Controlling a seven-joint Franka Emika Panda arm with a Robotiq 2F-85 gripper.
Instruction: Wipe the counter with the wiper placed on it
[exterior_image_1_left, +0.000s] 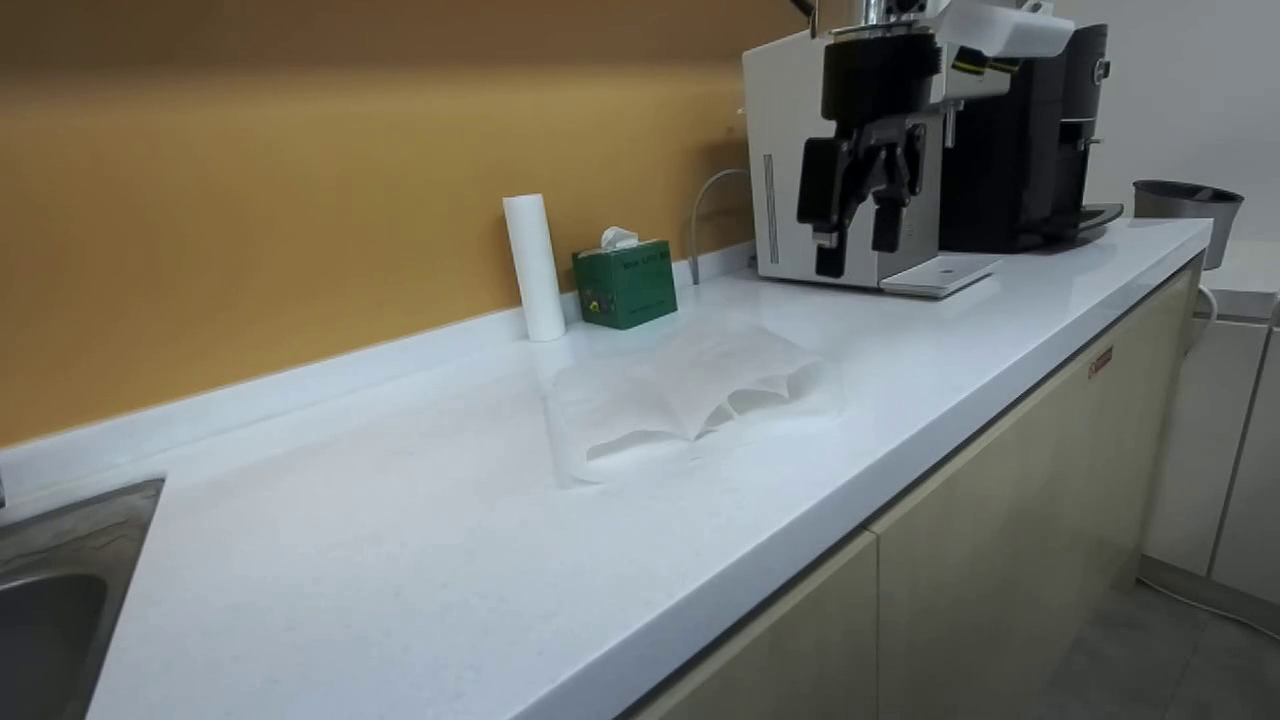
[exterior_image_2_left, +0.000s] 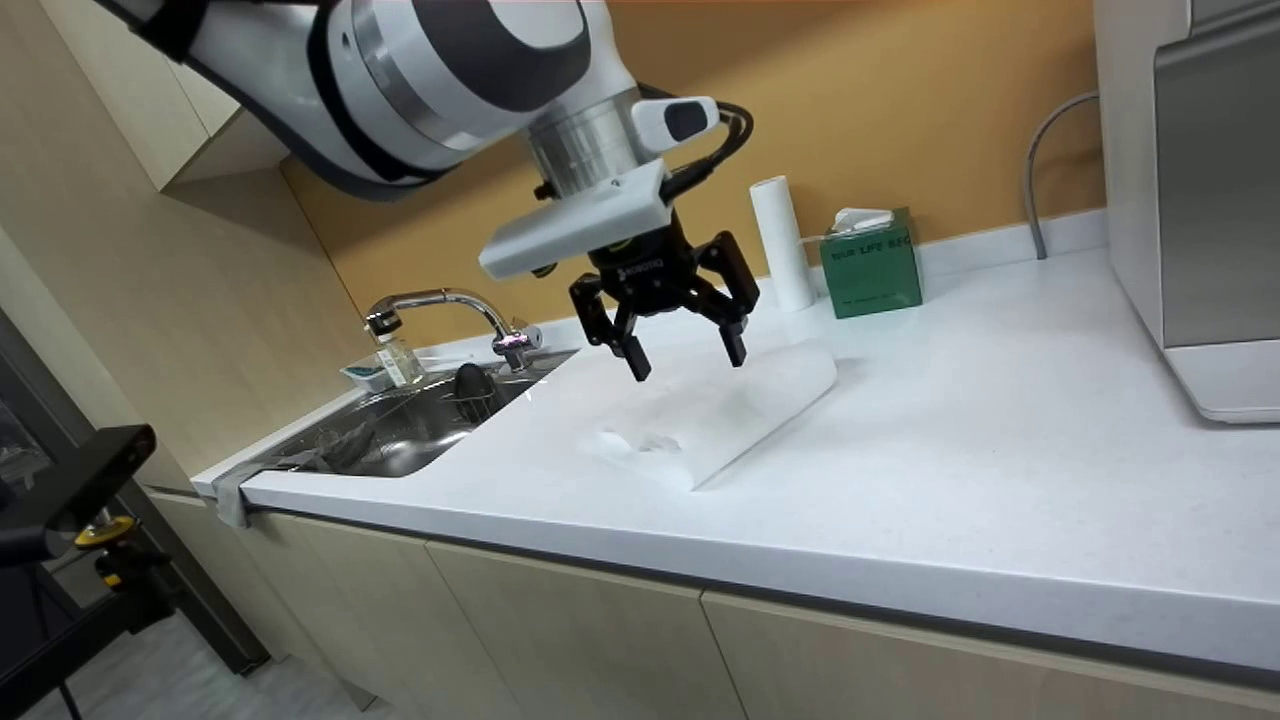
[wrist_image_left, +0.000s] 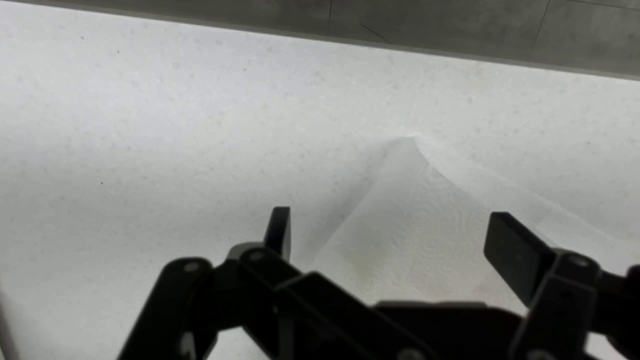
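On the counter (exterior_image_2_left: 1000, 480), in front of the roll (exterior_image_1_left: 534, 268) and the box (exterior_image_1_left: 626, 285) and apart from both, lies the wiper (exterior_image_2_left: 725, 420), a thin white sheet spread fairly flat. In an exterior view the wiper (exterior_image_1_left: 688, 400) has an edge lifted in loose waves; the wrist view shows a corner pointing towards the counter's front. Well away from it, along the counter, is the sink (exterior_image_1_left: 80, 540).

Above the wiper and clear of it hangs the end effector (exterior_image_2_left: 688, 360), spread wide with nothing in its grip.

As I judge it, the task is near its start. Done, as far as can be seen: the end effector is over the wiper, pointing down, with room to close on it. Left: coming down, taking hold of the wiper or pressing on it, drawing it back and forth over the counter, then letting go. No wiping is under way, since nothing is held or pressed. These pictures alone would not rule out a finished wipe with the wiper let go, but its spread, unbunched lie makes that seem less likely.

What needs cleaning is hard to make out. A faint tint (wrist_image_left: 367, 265) shows on the wiper in the wrist view; whether it is a stain, something seen through from beneath, or only a trick of colour, I cannot tell. No patch of the counter can be marked off as wiped or unwiped from what is visible
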